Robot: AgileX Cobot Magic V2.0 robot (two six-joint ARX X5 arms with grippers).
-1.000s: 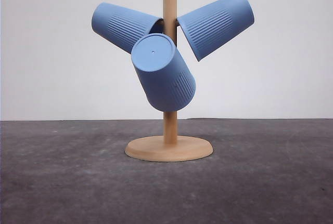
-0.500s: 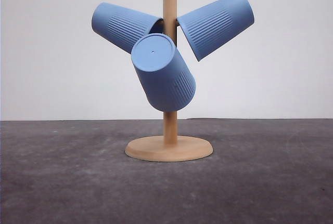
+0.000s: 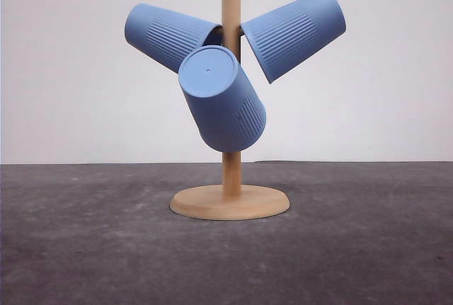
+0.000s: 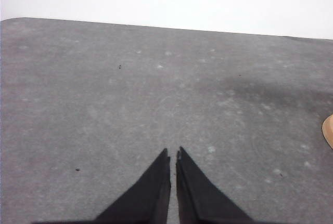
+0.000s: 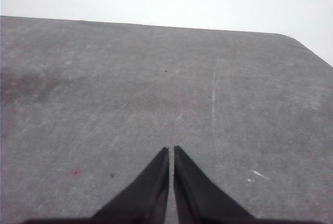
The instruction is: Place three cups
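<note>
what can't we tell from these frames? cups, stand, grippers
- Front view: top of the wooden stand is cut off by the upper edge.
- Front view: the pegs are hidden inside the three cups: left cup, right cup, front cup; how each sits can't be told.
- Left wrist view: the stand's base is only a sliver at the frame edge.
- Left gripper and right gripper: only fingertips show, almost together, over the grey table.

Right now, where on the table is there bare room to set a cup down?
The grey table lies bare left and right of the wooden stand and in front of its base. The left gripper and right gripper, both shut, have bare mat ahead. It is crowded around the post, where the three cups hang.
</note>
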